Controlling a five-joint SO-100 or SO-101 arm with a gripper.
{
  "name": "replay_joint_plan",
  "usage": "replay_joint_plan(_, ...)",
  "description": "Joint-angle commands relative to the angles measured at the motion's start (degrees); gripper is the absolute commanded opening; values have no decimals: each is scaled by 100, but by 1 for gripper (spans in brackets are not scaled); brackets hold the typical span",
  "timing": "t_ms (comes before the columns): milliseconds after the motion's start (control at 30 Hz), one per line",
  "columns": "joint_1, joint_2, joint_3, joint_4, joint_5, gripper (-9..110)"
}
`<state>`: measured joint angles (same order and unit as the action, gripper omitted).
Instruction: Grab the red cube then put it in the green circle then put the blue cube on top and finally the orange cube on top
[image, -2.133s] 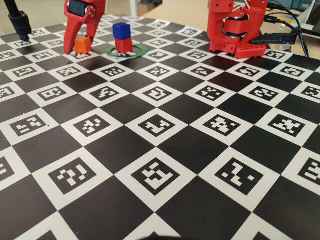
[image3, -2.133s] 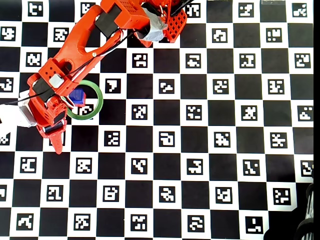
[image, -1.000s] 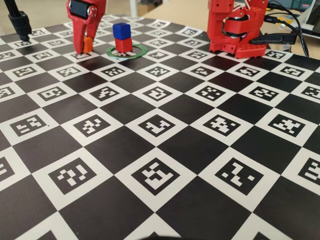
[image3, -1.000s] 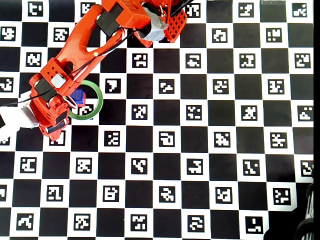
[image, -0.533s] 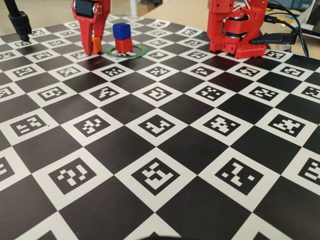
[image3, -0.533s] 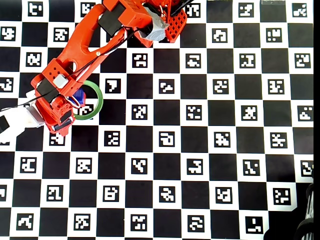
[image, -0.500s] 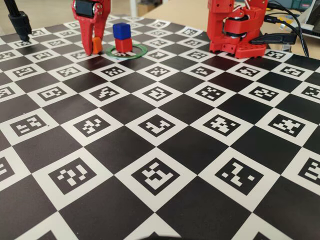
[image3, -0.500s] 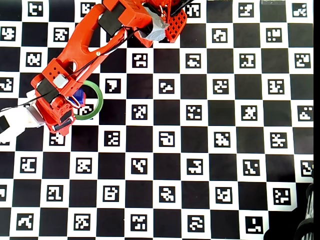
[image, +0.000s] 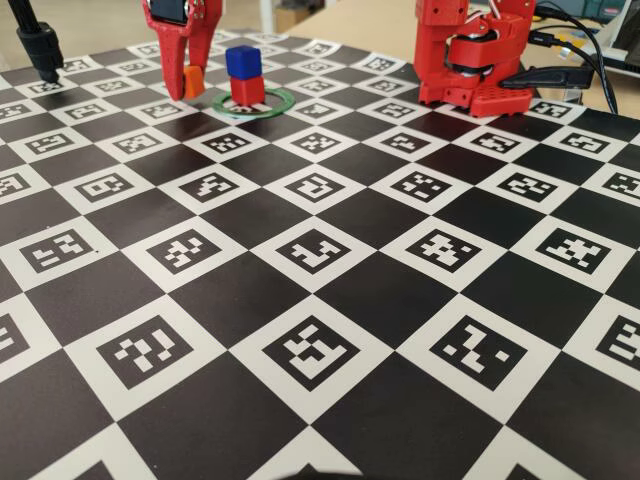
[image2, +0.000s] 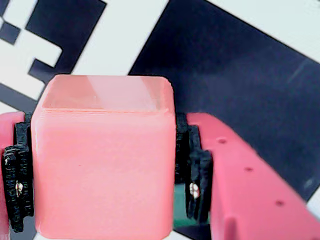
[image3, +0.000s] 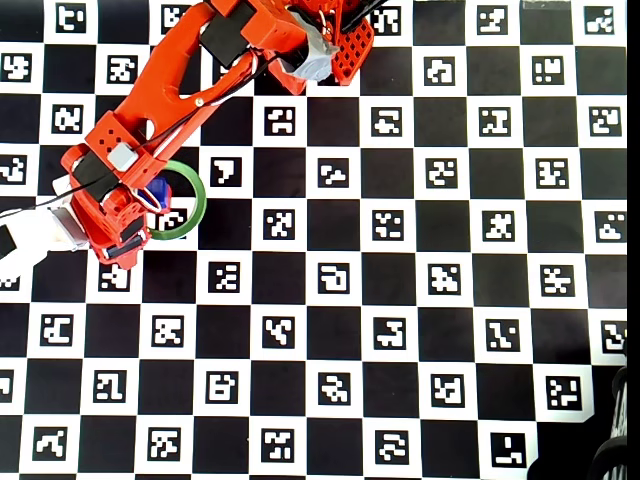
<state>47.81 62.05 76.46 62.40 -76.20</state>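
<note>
**Wrist view: orange cube pinched, stack already two high**

Wrist view is pretty much filled by the orange cube (image2: 102, 160), which is clamped between the black pads (image2: 192, 170) of the fingers (image2: 100, 175), one pad against each side. Checkered desk (image2: 240, 65) is seen behind it.

From the fixed view, the orange cube (image: 193, 82) is held by the fingers (image: 190, 85) just left of the stack, low over the desk (image: 330, 300); whether it's touching can't be told. The blue cube (image: 242, 61) is sat on the red cube (image: 247, 90), and both are inside the green circle (image: 275, 108).

Overhead, the green circle (image3: 195, 200) is partly covered by the arm (image3: 170, 90), with a bit of the blue cube (image3: 158, 192) peeking out.
</note>
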Motion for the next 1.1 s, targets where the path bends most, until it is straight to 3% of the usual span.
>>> replay_joint_plan(0,-18,844,-756,44,9,4)
replay_joint_plan(1067,141,2241,-1828,2048,308,2)
